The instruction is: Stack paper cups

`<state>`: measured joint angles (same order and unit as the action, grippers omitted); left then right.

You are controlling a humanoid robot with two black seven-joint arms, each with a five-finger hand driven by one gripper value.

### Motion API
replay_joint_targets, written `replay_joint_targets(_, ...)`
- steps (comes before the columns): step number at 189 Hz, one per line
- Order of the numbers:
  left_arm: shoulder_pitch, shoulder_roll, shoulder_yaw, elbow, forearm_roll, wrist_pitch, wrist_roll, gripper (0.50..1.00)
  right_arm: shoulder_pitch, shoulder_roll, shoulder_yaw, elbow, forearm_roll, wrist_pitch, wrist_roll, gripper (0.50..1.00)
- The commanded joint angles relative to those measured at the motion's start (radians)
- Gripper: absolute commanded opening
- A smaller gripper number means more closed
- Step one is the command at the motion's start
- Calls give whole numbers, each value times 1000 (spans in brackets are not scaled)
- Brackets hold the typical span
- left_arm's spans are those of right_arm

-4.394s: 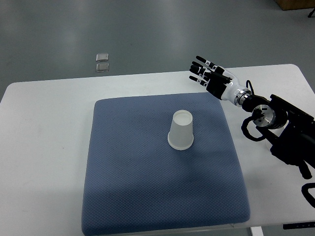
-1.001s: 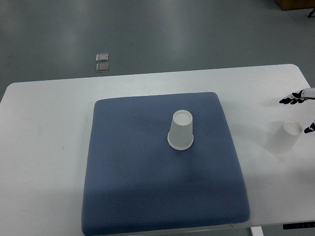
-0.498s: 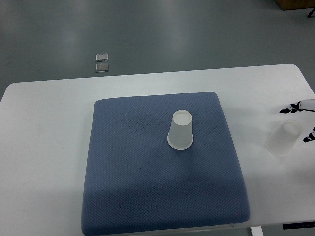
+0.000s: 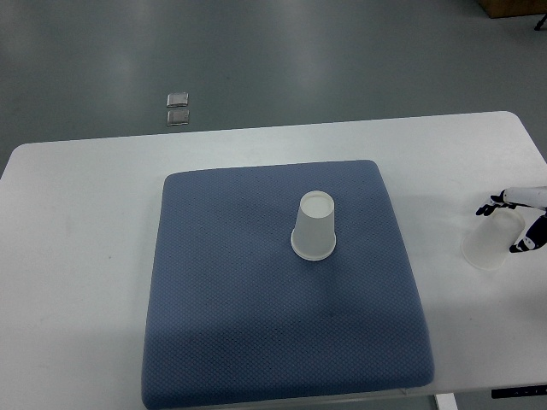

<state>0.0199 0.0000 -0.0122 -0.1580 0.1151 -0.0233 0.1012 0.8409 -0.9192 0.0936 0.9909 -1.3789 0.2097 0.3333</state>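
— Where was the cup it was after?

— The clear cup point(image 4: 493, 240) stood upside down on the bare white table point(image 4: 77, 256), far over at the right edge, well apart from the blue mat point(image 4: 239, 342).

— And the hand?

— The right hand point(image 4: 518, 219) came in from the right edge, only partly in the picture. One black-tipped finger point(image 4: 490, 205) lay across the far side of that cup, at its top, and another dark tip showed at the cup's right side, a little nearer. The fingers stood apart, one on either side of the cup. Whether they actually pressed on it, I couldn't tell; the rest of the hand was cut off by the edge.

— Any other cup?

— Yes, a white paper cup point(image 4: 314, 225) stood upside down on the mat, slightly right of its middle, well to the left of the hand.

— Anything else?

— Two small square plates point(image 4: 178, 108) in the grey floor beyond the table's far edge, to the left.
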Motion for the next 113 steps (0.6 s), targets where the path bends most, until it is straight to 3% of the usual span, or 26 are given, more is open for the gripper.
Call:
replay_joint_targets(1,0,0,0,0,0,0,0,1000,0,0,-6,0,-3,-7,1,756)
replay_joint_targets(27,0,0,0,0,0,0,0,1000,1,0,-6,0,-3,-9,1,695)
replay_joint_targets(113,0,0,0,0,0,0,0,1000,52,-1,11,2,20,5,13,684)
